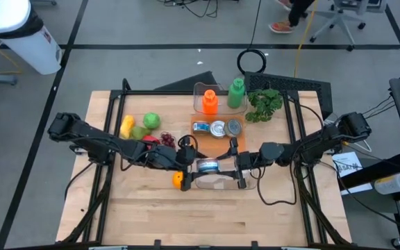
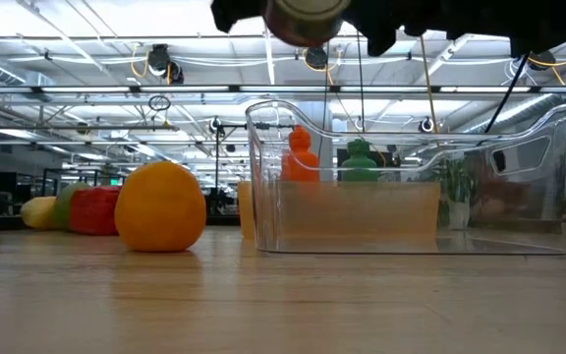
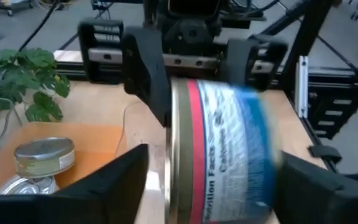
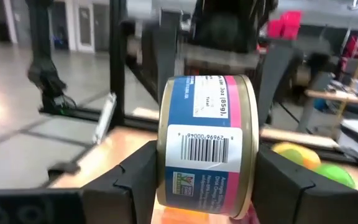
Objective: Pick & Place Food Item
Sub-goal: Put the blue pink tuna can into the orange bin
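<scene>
Can (image 4: 207, 146) is mid-air between both grippers, right over the clear bin (image 2: 411, 211) at the middle of the surface; not in it.

Step, as I read it: hand-off above the bin, or the final carry before the drop - can't say which from this alone.

Right gripper (image 1: 222, 167) comes in from the right; its fingers sit flat on the can's two end faces, pinching it, axis level. Left gripper (image 1: 194, 164) faces it from the other side; fingers spread around the can, a sliver of gap showing on one side, so it looks let go - my read, the can is blurred in that wrist view.

Next move calls for: left arm backs straight off without clipping the can; right lowers it onto the orange board beside the other cans, then opens; low release, since a round can on its side will roll.

Materials:
- can: short metal cylinder, glossy paper label in blue and pink, barcode; rigid, smooth, slippery rims
- bin: thin transparent plastic, rounded corners, upright walls; light, may skid if bumped
- orange (image 2: 160, 206): just beside the bin's outer wall, round, dimpled skin
- surface: pale wood planks, matte
</scene>
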`<move>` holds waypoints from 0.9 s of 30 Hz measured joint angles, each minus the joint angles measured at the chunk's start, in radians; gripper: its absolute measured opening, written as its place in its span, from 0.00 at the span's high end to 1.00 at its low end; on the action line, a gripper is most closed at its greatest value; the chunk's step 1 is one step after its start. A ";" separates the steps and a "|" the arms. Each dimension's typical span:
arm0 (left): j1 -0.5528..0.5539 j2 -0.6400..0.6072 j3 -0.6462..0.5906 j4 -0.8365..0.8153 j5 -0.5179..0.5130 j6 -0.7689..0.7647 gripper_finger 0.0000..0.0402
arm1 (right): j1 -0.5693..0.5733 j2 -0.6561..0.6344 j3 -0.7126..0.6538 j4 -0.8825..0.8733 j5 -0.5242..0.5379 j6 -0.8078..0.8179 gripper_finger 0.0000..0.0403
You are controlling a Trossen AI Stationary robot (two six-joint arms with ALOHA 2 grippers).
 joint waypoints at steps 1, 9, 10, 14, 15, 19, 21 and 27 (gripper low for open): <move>0.000 -0.023 0.000 -0.016 0.004 0.000 0.22 | 0.001 -0.007 0.000 -0.026 0.020 -0.006 0.52; -0.017 -0.214 0.000 -0.179 -0.048 0.004 0.05 | -0.007 -0.086 0.000 -0.282 0.410 -0.156 0.52; -0.022 -0.214 0.000 -0.177 -0.073 0.005 0.03 | -0.015 -0.088 0.000 -0.305 0.474 -0.199 0.52; -0.029 -0.195 0.000 -0.194 -0.158 0.008 0.02 | -0.095 -0.082 0.000 -0.435 0.588 -0.362 0.52; -0.024 -0.182 0.000 -0.193 -0.164 0.007 0.02 | -0.123 -0.074 0.000 -0.460 0.581 -0.380 0.52; -0.008 -0.132 -0.001 -0.198 -0.172 -0.011 0.03 | -0.221 -0.040 0.000 -0.536 0.512 -0.388 0.52; 0.003 -0.118 -0.001 -0.200 -0.173 -0.021 0.04 | -0.252 -0.022 0.000 -0.554 0.492 -0.389 0.52; 0.029 -0.094 -0.001 -0.217 -0.173 -0.049 0.04 | -0.286 0.000 0.000 -0.567 0.379 -0.394 0.46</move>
